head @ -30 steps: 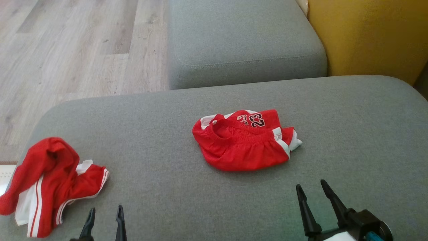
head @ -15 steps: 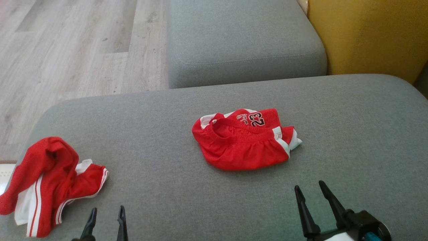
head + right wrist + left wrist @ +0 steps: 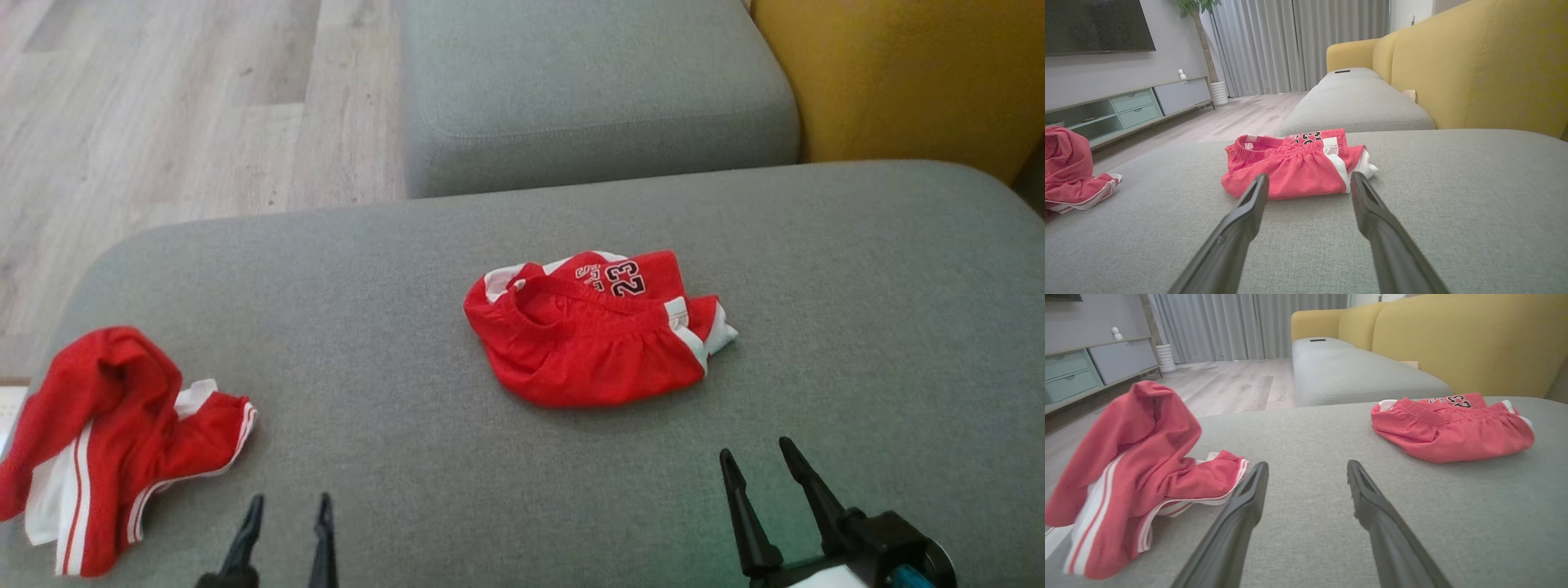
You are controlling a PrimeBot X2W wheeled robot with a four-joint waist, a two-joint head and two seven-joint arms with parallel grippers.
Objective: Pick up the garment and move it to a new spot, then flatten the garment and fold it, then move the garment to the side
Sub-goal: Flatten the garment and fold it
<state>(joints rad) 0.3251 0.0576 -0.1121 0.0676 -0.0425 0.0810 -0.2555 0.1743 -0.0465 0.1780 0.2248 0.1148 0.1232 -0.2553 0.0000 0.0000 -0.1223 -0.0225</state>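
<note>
Left tool [image 3: 291,498] and right tool [image 3: 755,449] both wide, empty. Risk: shorts [image 3: 592,343] are bunched on the cushion [image 3: 857,286]; shallow pinch likely catches one layer, rest slips out.

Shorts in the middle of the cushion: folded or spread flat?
Folded into a compact bundle, not spread: the shorts lie doubled over, waistband on top.

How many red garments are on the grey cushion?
2. The numbered garment lies bunched on the middle of the grey cushion; the striped garment is crumpled at its left edge. None looks hidden.
</note>
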